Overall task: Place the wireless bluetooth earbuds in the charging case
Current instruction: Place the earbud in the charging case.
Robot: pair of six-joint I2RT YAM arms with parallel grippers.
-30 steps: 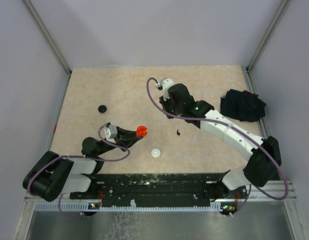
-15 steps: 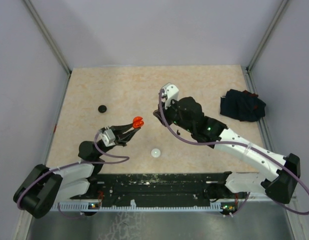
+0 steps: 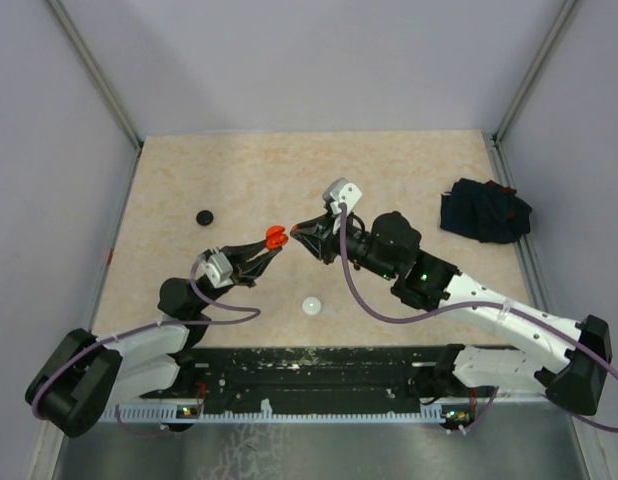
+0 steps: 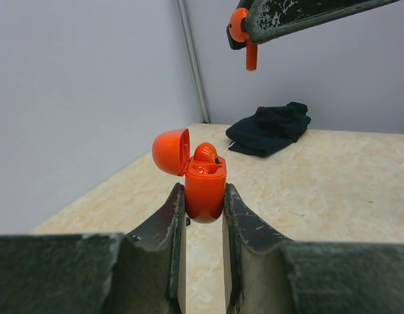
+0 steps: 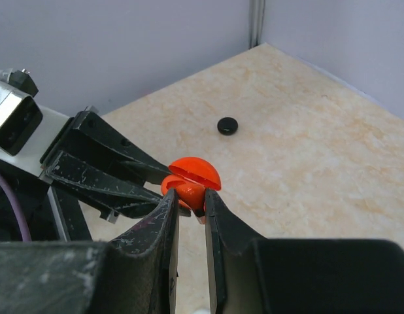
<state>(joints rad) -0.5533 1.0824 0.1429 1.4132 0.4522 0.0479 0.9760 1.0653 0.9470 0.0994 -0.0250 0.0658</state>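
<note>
A: Left arm pose?
B: Folded low from its near-left base; wrist tilted up and rightward; left pincer (image 3: 268, 246) pinching the orange charging case (image 4: 205, 190) by its lower body; case upright above the bench (image 3: 389, 170), lid hinged open.
A: Right arm?
B: Stretched long from the near-right base, running leftward over the bench; right pincer (image 3: 295, 230) clamped on a red-orange earbud (image 4: 252, 55), stem hanging down; the two pincers' tips nearly meet; left wrist view shows the bud above the open case with a gap.
A: Else?
B: Black disc (image 3: 204, 216) far left; white disc (image 3: 311, 306) near front; dark cloth bundle (image 3: 484, 210) right.
</note>
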